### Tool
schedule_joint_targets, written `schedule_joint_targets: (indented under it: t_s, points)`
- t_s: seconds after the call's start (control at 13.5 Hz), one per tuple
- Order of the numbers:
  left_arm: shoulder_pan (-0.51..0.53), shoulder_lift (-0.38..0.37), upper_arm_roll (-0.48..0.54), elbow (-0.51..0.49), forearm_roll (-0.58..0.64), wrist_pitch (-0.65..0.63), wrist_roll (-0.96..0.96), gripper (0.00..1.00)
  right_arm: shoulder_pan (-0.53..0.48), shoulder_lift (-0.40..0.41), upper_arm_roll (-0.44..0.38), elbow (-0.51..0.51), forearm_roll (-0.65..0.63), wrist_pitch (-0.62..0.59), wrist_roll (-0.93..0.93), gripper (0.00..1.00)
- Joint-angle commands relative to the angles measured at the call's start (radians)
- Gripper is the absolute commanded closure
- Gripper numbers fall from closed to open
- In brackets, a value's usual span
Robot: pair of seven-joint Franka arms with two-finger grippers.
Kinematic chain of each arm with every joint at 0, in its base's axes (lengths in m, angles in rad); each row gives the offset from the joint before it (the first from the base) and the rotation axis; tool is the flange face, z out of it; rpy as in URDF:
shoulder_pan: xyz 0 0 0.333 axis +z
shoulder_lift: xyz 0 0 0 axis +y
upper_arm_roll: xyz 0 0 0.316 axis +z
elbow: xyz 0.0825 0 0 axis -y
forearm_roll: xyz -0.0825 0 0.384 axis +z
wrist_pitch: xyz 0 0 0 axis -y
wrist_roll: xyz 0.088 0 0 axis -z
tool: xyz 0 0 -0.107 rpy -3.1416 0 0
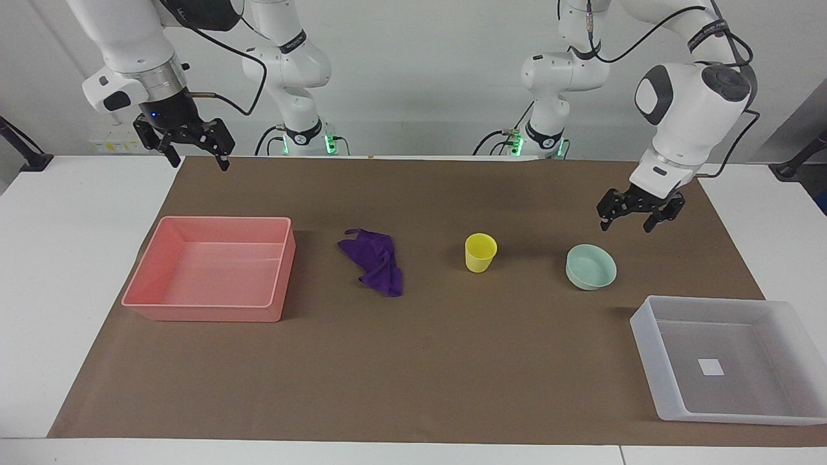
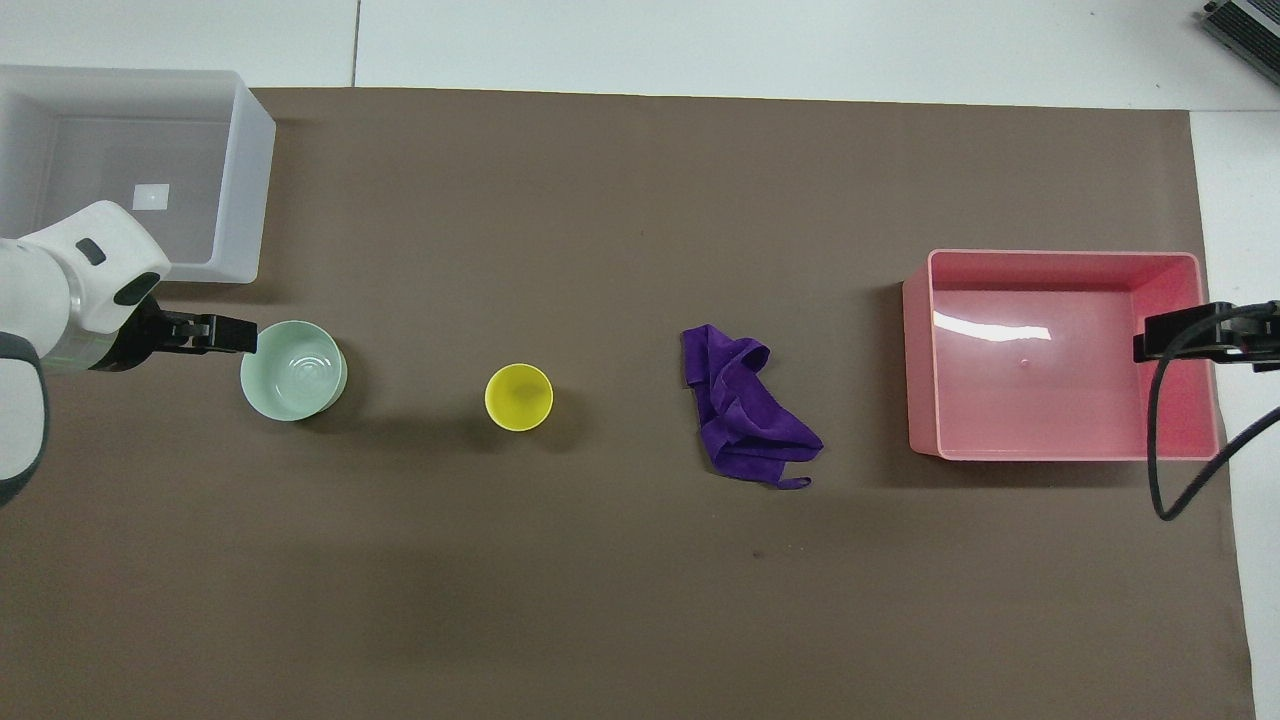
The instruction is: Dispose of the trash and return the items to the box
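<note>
— Where's our bowl (image 1: 590, 267)?
— On the bench, beside the box (image 1: 727, 358); left gripper (image 1: 632, 217) over it, fingers spread
— Looks light, stiff, slick; we'd pinch its rim. Right gripper (image 1: 191, 152) waits, fingers spread

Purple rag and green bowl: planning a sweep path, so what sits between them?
Only the yellow cup, standing upright between the rag and the bowl; the overhead view shows it.
</note>
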Motion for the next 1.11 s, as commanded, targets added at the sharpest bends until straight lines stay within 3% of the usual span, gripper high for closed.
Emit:
schedule_joint_targets:
  t_s: [0.0,0.59,0.89,0.96,1.03]
  points:
    - [0.014,0.028,-0.003,-0.067,0.017,0.116,-0.005,0.0,-0.002,-0.013,0.005,-0.004,0.011,-0.018,0.016,0.0]
    - [0.05,0.181,-0.005,-0.133,0.019,0.375,-0.002,0.0,-0.001,-0.017,0.005,-0.012,0.012,-0.012,0.07,0.0]
    - [0.05,0.228,-0.005,-0.142,0.017,0.412,-0.004,0.0,-0.001,-0.019,0.005,-0.015,0.017,-0.012,0.07,0.0]
    - [0.051,0.226,-0.005,-0.145,0.017,0.406,-0.004,0.16,-0.001,-0.019,0.005,-0.018,0.017,-0.012,0.07,0.0]
    - [0.051,0.226,-0.005,-0.145,0.017,0.402,-0.007,0.56,-0.001,-0.025,0.006,-0.023,0.017,-0.01,0.07,0.0]
